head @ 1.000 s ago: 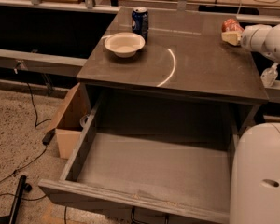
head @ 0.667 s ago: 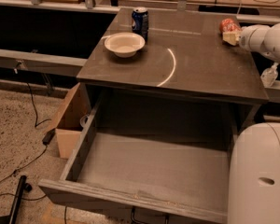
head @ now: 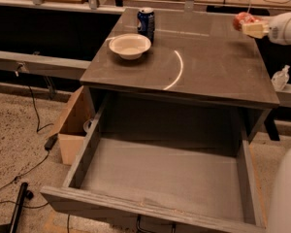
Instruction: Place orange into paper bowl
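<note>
The orange (head: 242, 19) is a small reddish-orange ball at the far right of the dark tabletop (head: 203, 67). My gripper (head: 248, 26) comes in from the right on a white arm and is shut on the orange, holding it slightly above the surface. The paper bowl (head: 130, 45) is cream-white, empty and upright at the far left of the tabletop, well to the left of the gripper.
A blue soda can (head: 146, 23) stands just behind and to the right of the bowl. Below the tabletop a wide grey drawer (head: 160, 178) is pulled open. A cardboard box (head: 75, 130) sits on the floor at the left. A small bottle (head: 281, 76) stands at the right.
The gripper and the orange have risen slightly and shifted a little to the right. The bowl, can and drawer have not moved.
</note>
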Robot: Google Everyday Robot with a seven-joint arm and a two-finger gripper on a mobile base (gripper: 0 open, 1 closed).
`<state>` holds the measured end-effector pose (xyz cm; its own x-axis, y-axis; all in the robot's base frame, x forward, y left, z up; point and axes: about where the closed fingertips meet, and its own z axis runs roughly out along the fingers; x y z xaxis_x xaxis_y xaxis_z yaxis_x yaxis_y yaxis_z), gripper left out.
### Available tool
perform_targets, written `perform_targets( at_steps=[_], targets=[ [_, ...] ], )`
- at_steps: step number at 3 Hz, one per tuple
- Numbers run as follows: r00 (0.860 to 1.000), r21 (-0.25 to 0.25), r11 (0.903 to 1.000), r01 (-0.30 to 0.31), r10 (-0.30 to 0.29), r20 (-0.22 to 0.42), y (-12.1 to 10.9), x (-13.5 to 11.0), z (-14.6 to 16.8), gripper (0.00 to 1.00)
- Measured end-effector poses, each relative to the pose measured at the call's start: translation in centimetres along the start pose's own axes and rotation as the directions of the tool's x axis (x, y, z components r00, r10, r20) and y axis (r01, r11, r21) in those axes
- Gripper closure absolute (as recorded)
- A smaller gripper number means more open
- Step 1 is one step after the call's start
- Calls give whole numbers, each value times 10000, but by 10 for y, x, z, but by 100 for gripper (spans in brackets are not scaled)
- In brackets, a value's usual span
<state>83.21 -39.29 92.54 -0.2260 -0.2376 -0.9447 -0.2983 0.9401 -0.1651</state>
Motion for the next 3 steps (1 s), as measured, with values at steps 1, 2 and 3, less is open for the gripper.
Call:
perform_targets(
  at_steps=[1, 2, 3],
  targets=[
    [9987, -1675, 9855, 257, -180, 470, 33, -24, -75, 100],
    [9977, -2785, 9597, 379, -209, 638, 63, -24, -98, 100],
    [9979, -2865, 9573, 393, -228, 606, 66, -24, -98, 100]
  ],
)
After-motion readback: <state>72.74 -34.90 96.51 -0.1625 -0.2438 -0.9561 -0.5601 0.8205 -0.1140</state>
